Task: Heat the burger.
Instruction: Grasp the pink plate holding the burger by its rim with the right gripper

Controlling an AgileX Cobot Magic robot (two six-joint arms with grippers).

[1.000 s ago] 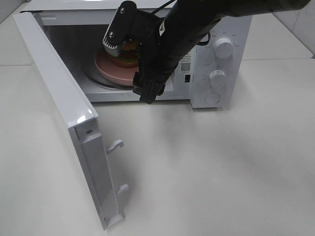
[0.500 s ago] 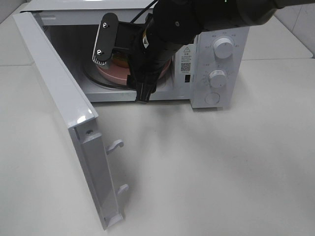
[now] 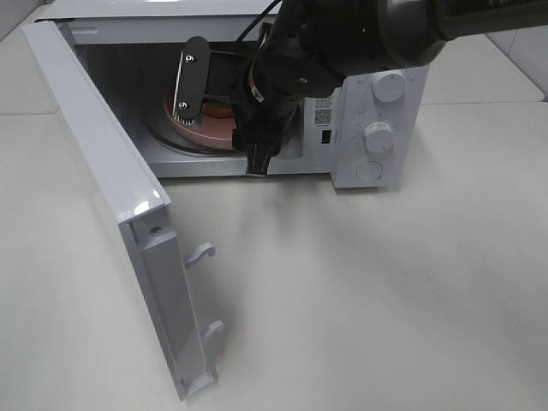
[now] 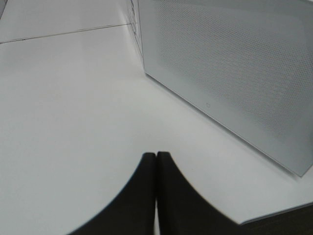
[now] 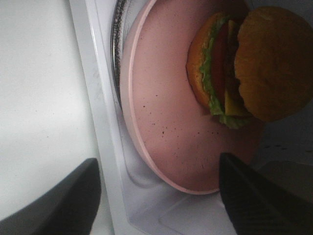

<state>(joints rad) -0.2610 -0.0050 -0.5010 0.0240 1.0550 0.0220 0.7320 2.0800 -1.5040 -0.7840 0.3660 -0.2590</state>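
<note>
The burger (image 5: 234,73), with a golden-brown bun, lettuce, tomato and cheese, sits on a pink speckled plate (image 5: 166,112) on the glass turntable (image 3: 167,137) inside the open microwave (image 3: 377,103). From the exterior high view only a sliver of the burger (image 3: 217,108) shows behind my right arm, above the plate (image 3: 210,130). My right gripper (image 3: 225,120) hangs at the oven's mouth, open; its fingertips (image 5: 68,200) flank the plate's near rim with visible gaps. My left gripper (image 4: 156,164) is shut on nothing, high over the table beside the door.
The microwave door (image 3: 111,171) swings far out to the left, its latch hooks pointing at the table. The left wrist view shows the door's perforated outer panel (image 4: 230,73). Two knobs (image 3: 378,134) sit on the control panel at the right.
My right wrist has twisted and shifted slightly at the oven opening, jaws staying wide. The plate and burger have not moved.
</note>
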